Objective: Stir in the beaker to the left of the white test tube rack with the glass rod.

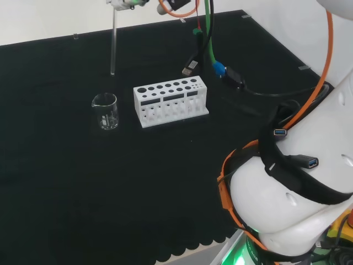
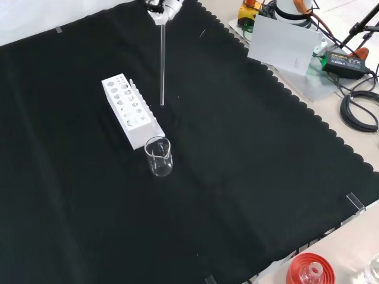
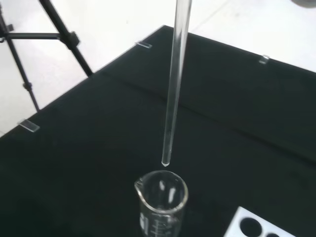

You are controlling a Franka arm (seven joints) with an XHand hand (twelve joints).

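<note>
Black cloth, beaker beneath glass rod.

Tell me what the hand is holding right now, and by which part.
The hand holds the glass rod by its top end, hanging upright above the cloth.

this was a robotics lab set up for chemistry work: a tabletop draped in scallop-edged black cloth carried a clear glass beaker and a white plastic test tube rack, with loose usb cables, a black camera tripod and a red ribbed flask stand around it.
</note>
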